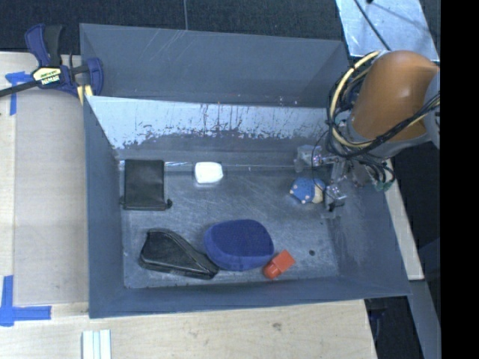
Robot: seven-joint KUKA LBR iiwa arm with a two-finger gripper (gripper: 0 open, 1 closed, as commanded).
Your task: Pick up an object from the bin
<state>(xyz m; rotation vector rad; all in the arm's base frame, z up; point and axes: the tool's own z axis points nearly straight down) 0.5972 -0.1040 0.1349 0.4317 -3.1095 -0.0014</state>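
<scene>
My gripper [331, 194] is low in the right part of the bin, near the right wall. A small blue thing [302, 191] with a pale bit on its right side lies right against the gripper's left side. Whether it is held I cannot tell. A small orange-red block [278, 265] lies on the floor below and to the left of the gripper, well apart from it.
A large blue rounded thing [238, 244] sits at the front middle, touching a black wedge-shaped thing [174, 254] on its left. A black square pad [142, 184] lies at the back left, and a small white lump [209, 173] beside it. Bare floor lies between these and the gripper.
</scene>
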